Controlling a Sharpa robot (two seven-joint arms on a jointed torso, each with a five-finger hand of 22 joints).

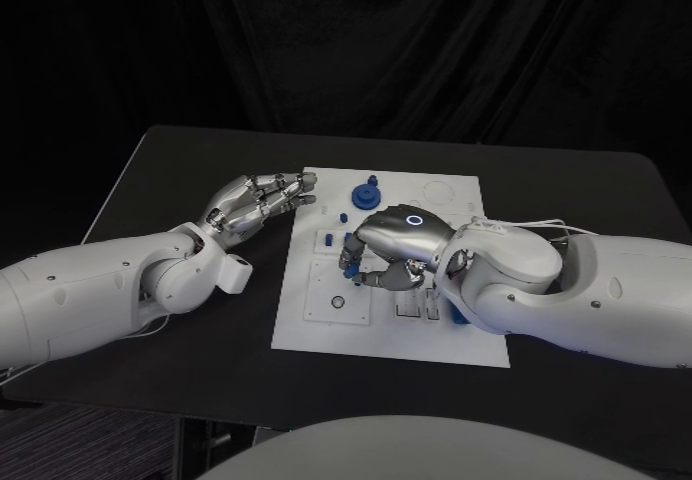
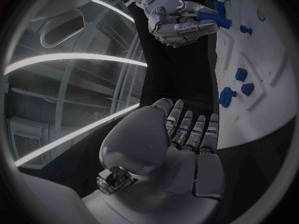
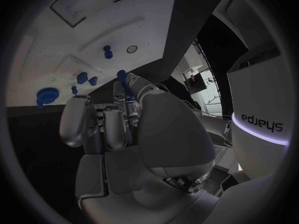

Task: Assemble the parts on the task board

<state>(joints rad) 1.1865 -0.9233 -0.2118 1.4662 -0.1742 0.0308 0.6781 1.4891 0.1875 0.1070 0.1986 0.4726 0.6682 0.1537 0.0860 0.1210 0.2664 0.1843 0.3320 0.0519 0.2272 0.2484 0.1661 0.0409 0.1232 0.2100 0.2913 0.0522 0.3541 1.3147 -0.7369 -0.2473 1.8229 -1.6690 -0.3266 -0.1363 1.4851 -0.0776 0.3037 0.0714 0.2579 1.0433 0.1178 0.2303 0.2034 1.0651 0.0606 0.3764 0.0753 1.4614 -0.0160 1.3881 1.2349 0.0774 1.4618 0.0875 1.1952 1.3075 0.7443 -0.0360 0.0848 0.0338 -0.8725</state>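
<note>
Down on the black table (image 1: 173, 160) lies the white task board (image 1: 433, 335), and the right hand (image 1: 387, 250) is over its middle, palm turned down, with its fingers (image 3: 127, 102) curled in around a blue part (image 3: 122, 78). From the right wrist view that part sticks out past the fingertips, and the left wrist view shows the same hand (image 2: 177, 17) closed on a blue piece at the board's edge, so it seems to be pinching the part, though the exact hold is hard to make out. The left hand (image 1: 257, 208) is held in the air by the board's left edge, near its far corner; its fingers (image 2: 193, 129) lie straight and side by side, holding nothing. Several other blue parts sit on the board beyond the right hand: a round, gear-like one (image 1: 368, 192) near the far edge, and a smaller one (image 1: 342, 213) just nearer than it. A small dark ring (image 1: 338, 302) lies on the board's near left portion. More blue pieces (image 1: 453, 315) show beside the right wrist.
</note>
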